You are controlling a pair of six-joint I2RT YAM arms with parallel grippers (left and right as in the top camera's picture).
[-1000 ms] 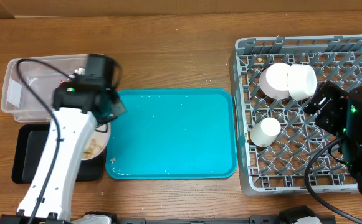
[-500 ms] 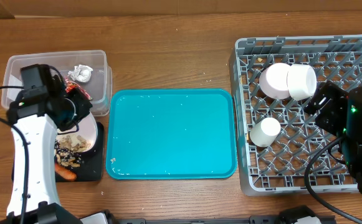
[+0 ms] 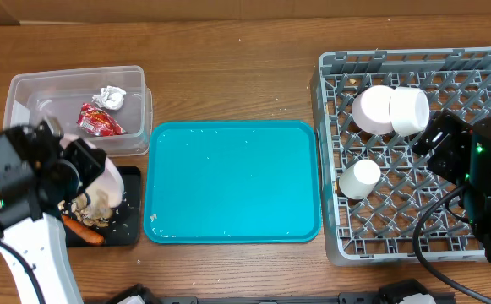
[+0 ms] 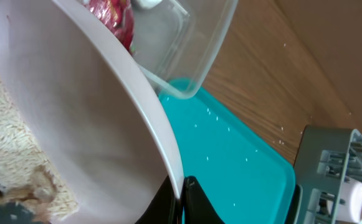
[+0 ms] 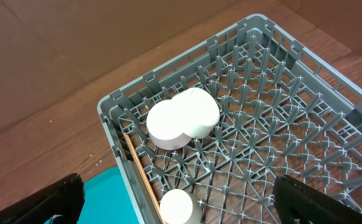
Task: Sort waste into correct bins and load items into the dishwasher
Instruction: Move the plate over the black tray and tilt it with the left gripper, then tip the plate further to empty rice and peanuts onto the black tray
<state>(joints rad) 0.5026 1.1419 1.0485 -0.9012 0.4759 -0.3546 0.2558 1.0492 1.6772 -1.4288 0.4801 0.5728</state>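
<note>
Your left pincer is pinching the rim of the white plate, which hangs steeply tilted over the black tray at the near left of the surface. Brown scraps and the carrot lie on that tray, but in the wrist view a patch of rice clings to the plate's face, so the emptying looks unfinished.

To do it well, hold the pinch firm and place the plate's low edge above the middle of the black tray, not its right border, which sits just beside the teal tray. Tip a little steeper or give a gentle shake; a hard jolt could fling grains onto the surface or loosen the plate. Stay clear of the clear tub just beyond, which holds the red wrapper and the tissue.

Your right pincer hangs spread wide over the dish rack at the right, where two bowls, the cup and the chopsticks sit. The plate probably goes there once it is clean.
</note>
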